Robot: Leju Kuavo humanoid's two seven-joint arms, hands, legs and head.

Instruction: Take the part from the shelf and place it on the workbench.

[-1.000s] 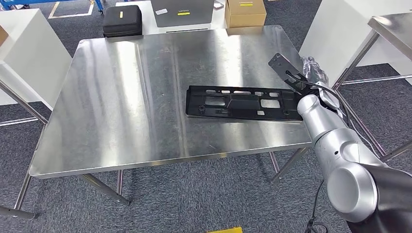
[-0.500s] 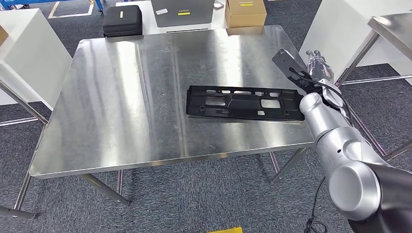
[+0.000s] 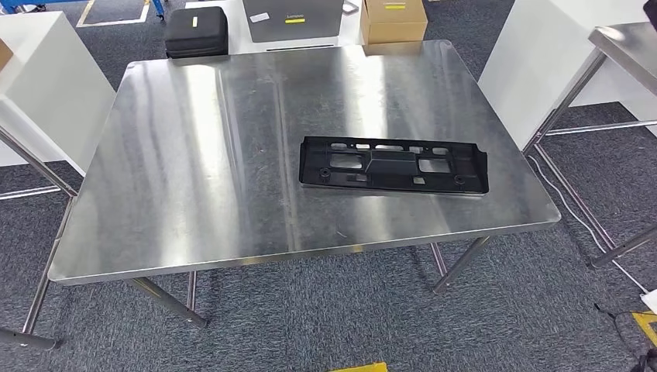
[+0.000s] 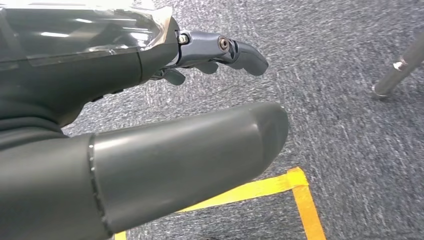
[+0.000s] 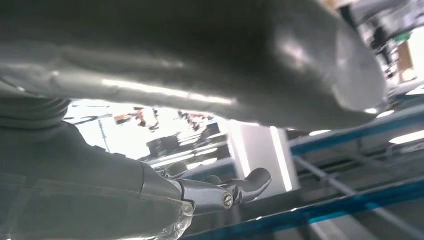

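Note:
The part [image 3: 393, 165], a long flat black plastic panel with several cut-outs, lies flat on the steel workbench [image 3: 194, 155], right of its middle and a little back from the front edge. Nothing touches it. In the left wrist view my left hand [image 4: 150, 125] hangs over grey carpet, its thick thumb and dark fingers [image 4: 225, 50] apart and holding nothing. My right hand [image 5: 175, 50] is raised in the right wrist view, with blue beams behind it. Its fingers [image 5: 235, 192] are spread away from the thumb, with nothing between them.
A black case [image 3: 196, 33], a grey box [image 3: 293, 17] and a cardboard box [image 3: 393, 18] stand beyond the workbench's far edge. White cabinets [image 3: 39, 85] flank it, and a second steel table [image 3: 627, 46] is at the right. Yellow floor tape [image 4: 300, 200] lies under my left hand.
My right arm, which rose beside the part's right end at the table's right edge, has left the head view. The part lies where it was.

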